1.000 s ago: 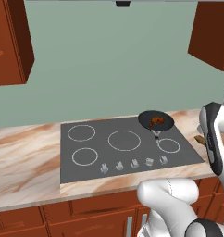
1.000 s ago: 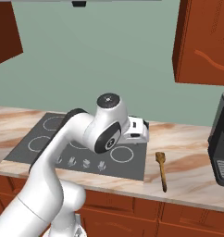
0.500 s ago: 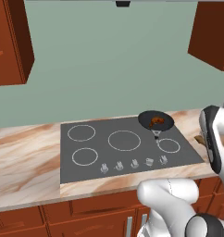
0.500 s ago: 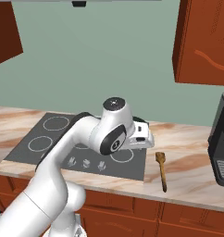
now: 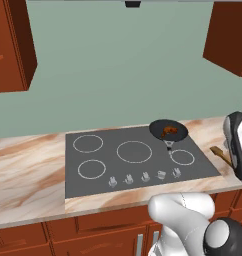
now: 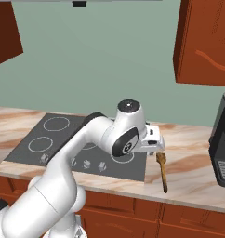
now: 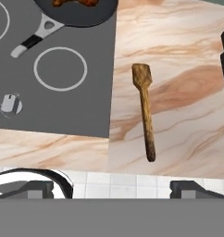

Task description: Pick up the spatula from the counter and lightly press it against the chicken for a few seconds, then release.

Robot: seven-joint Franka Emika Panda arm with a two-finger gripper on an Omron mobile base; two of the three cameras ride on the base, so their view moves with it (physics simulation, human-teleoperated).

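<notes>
- The white robot arm is swinging from above the flat black glass cooktop towards its right edge, bringing the hand, spread wide and holding nothing, over the tool. The pickup looks near but not yet begun.
- The round black frying pan carrying the browned chicken piece is sitting on the cooktop's back right corner.
- The long brown wooden spatula is lying flat on the marbled beige counter just right of the cooktop, showing a squared blade and a slim handle.
</notes>
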